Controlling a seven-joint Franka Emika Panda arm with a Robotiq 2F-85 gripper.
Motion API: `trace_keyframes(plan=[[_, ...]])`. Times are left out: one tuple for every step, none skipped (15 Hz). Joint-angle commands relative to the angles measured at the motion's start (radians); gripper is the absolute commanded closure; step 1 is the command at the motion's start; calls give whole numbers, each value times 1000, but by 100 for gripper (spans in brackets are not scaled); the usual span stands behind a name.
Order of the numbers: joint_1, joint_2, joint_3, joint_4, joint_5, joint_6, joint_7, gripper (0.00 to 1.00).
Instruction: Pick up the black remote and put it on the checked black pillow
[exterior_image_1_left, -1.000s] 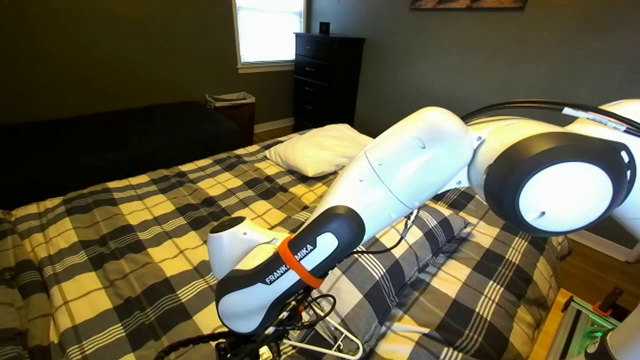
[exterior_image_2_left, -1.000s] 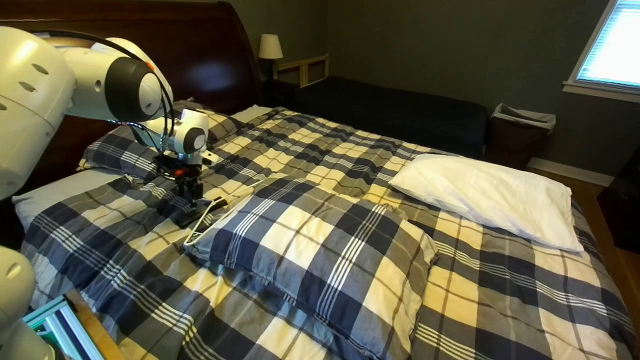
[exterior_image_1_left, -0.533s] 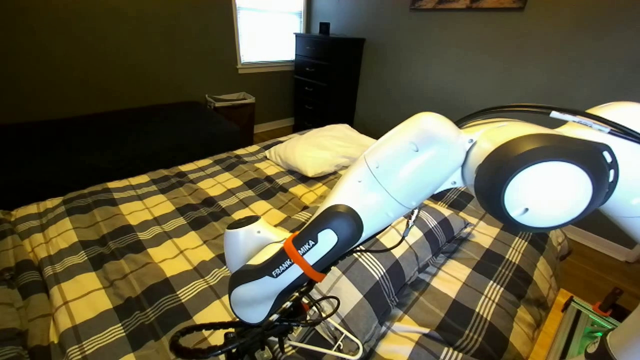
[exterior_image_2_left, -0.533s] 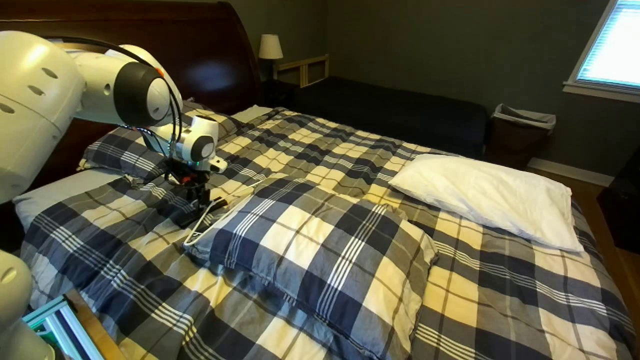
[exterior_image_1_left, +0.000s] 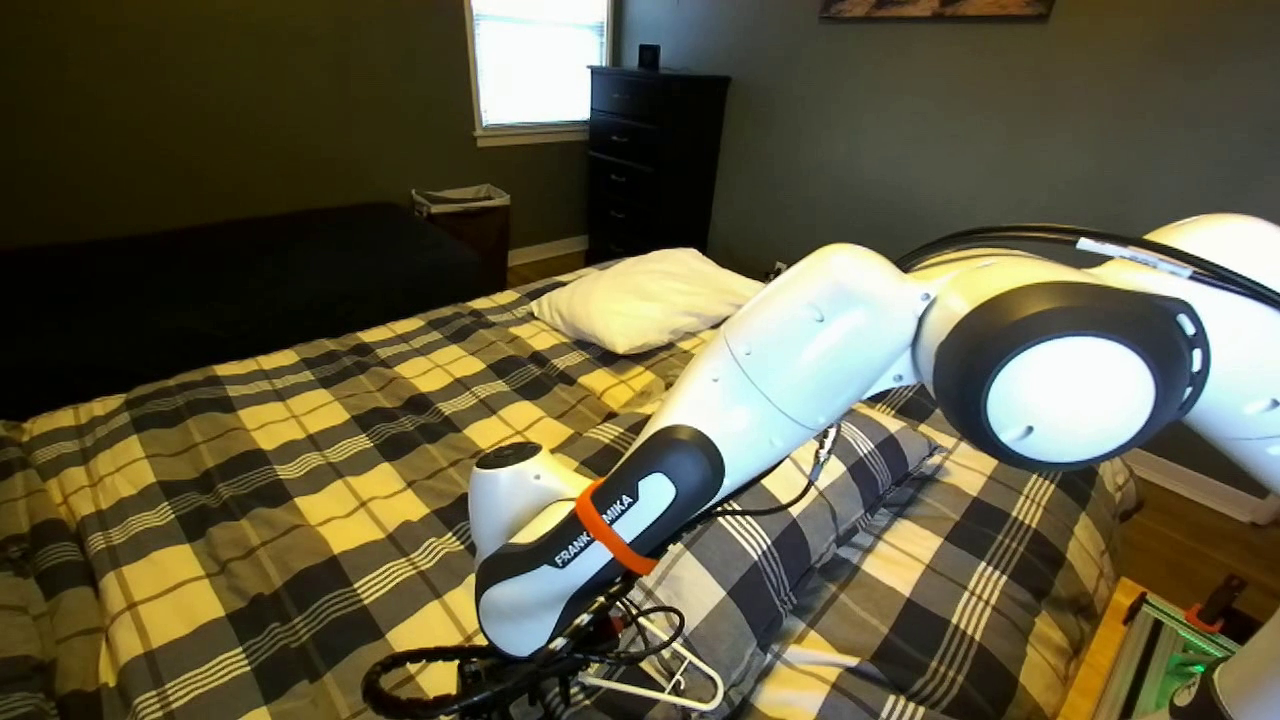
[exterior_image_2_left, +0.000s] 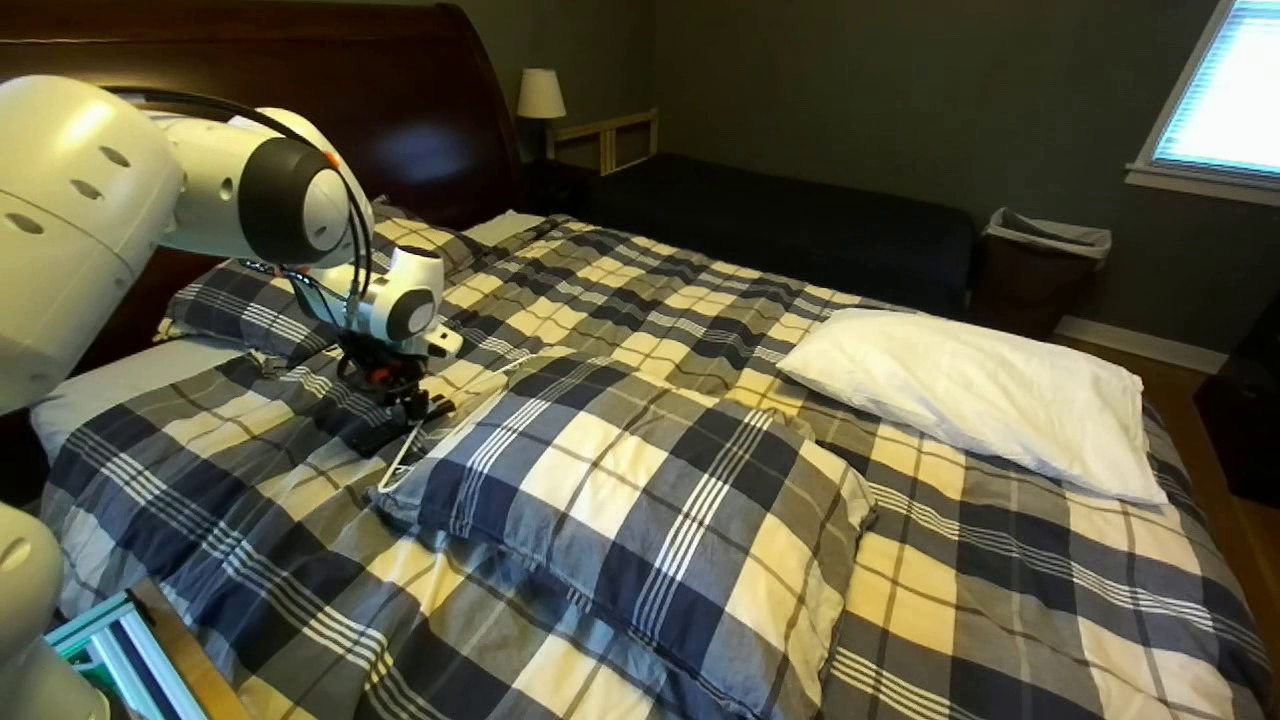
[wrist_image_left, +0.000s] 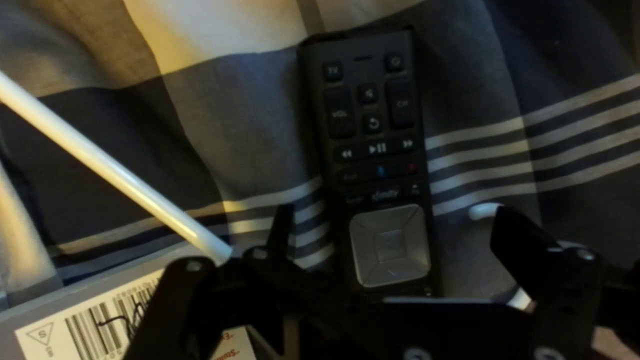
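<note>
Black remote (wrist_image_left: 372, 150): lying buttons-up on the plaid-covered worktop (exterior_image_2_left: 1000, 590), just left of the checked black pillow (exterior_image_2_left: 640, 500) in an exterior view
End effector (wrist_image_left: 392, 215): spread pretty wide right above the remote, a finger on either side, plaid showing in the gaps
White hanger (wrist_image_left: 115, 171): runs along the checked black pillow's left edge
White pillow (exterior_image_2_left: 970, 390): off to the far right, also on the worktop

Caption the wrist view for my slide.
Open claw framing a black remote on plaid fabric, with a white rod and barcode label alongside.
</note>
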Motion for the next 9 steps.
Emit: trace_keyframes(plan=[[23, 26, -22, 21, 3, 21, 16, 2], [24, 29, -24, 26, 3, 11, 16, 6], [25, 33, -26, 31, 4, 3, 21, 9], [23, 33, -23, 28, 14, -1, 32, 14], [26, 30, -24, 22, 26, 2, 64, 17], [29, 27, -20, 16, 29, 5, 82, 17], [39, 27, -22, 16, 31, 6, 114, 21], [48, 29, -26, 19, 30, 4, 144, 18], [58, 35, -29, 29, 27, -7, 177, 17]])
